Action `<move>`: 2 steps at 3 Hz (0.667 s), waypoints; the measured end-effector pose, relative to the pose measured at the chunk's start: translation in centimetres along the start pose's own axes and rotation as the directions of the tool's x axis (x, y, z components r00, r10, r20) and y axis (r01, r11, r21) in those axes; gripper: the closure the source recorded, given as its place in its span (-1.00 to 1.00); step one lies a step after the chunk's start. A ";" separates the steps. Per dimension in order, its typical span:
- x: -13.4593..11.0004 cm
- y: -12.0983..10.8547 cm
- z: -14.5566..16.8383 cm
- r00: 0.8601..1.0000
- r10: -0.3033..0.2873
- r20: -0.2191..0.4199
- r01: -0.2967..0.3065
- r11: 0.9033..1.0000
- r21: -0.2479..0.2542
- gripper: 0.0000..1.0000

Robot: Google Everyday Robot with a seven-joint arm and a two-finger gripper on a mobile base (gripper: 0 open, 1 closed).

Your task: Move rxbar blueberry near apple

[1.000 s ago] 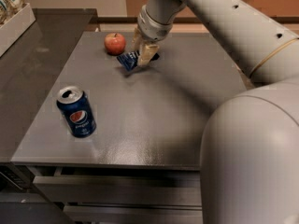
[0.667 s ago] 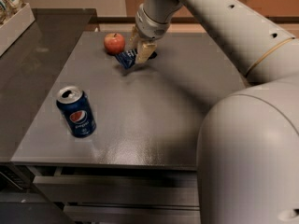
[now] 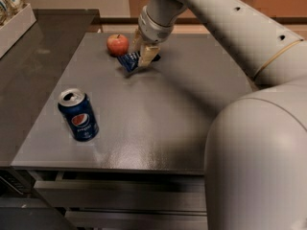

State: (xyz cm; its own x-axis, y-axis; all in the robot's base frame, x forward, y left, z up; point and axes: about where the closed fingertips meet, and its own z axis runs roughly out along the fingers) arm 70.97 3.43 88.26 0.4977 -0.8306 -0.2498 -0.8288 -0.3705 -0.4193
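Note:
The apple (image 3: 117,44) is red with yellowish patches and sits at the far side of the grey table (image 3: 158,109). The rxbar blueberry (image 3: 129,61), a dark navy wrapper, is tilted and held just right of the apple, a short gap away. My gripper (image 3: 142,55) comes down from the arm above and is shut on the bar. The far end of the bar sticks out to the right past the fingers (image 3: 147,55).
An upright blue Pepsi can (image 3: 78,115) stands at the front left of the table. A white box (image 3: 14,18) with packets sits on the dark counter at the far left. My large arm body (image 3: 259,162) fills the right front.
My gripper with the bar has moved slightly left, closer to the apple. The can and apple have not moved.

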 end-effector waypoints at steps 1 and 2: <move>0.9 -0.2 -0.3 0.999 -0.015 -0.035 0.016 1.000 0.027 1.00; 2.0 -0.8 -0.5 0.997 -0.032 -0.069 0.036 0.998 0.047 1.00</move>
State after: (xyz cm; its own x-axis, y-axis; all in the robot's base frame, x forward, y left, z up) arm 72.54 1.82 88.57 0.5052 -0.8450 -0.1752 -0.7976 -0.3797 -0.4687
